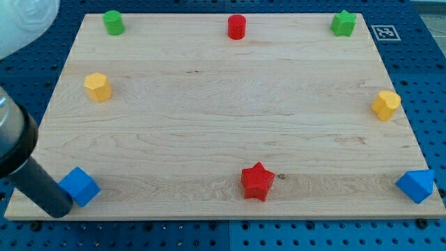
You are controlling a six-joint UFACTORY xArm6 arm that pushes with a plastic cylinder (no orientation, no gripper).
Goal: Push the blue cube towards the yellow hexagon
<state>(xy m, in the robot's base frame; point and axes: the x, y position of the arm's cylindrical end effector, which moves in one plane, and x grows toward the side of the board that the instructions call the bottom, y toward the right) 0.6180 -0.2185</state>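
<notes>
Just right of my tool [60,209] sits the blue cube [79,185], touching.

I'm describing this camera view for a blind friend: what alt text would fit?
My tip sits at the blue cube's left side in the wooden board's bottom-left corner, with a yellow hexagon above it. Other coloured blocks ring the board's edges.

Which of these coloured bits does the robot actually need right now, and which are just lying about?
Needed:
- my tip, touching the blue cube's left side at the view's bottom left
- blue cube
- yellow hexagon, above the cube

Lying about:
- green cylinder
- red cylinder
- green star
- other yellow block
- red star
- blue block, bottom right
</notes>
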